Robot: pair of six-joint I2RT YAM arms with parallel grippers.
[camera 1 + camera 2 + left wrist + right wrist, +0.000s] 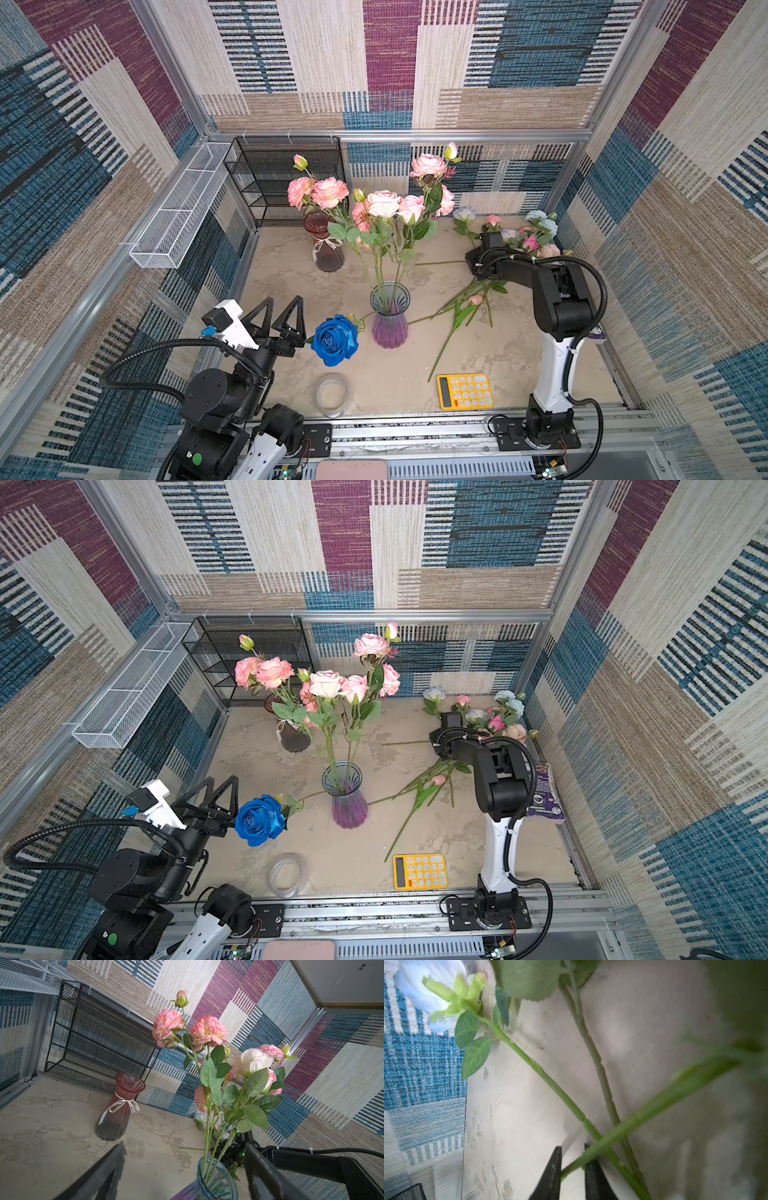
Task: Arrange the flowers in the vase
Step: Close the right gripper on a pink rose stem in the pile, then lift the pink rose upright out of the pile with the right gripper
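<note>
With our right tool (572,1149) closing on one long green stem (654,1103) among the loose pink and pale-blue artificial roses (536,243) on the beige table (286,282), we should lift slowly, freeing its neighbours, toward the ribbed blue-purple glass vase (390,322), while our left tool (284,300) waits, apart.

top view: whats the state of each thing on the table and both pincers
purple vase, upright, holding pink and white roses
red vase, upright, empty
blue rose, lying on table beside purple vase
loose flowers, heaped flat on table
left pincer, open, empty
right pincer, narrow around a stem, grip unclear
calculator, flat, keys up
tape roll, lying flat
</note>
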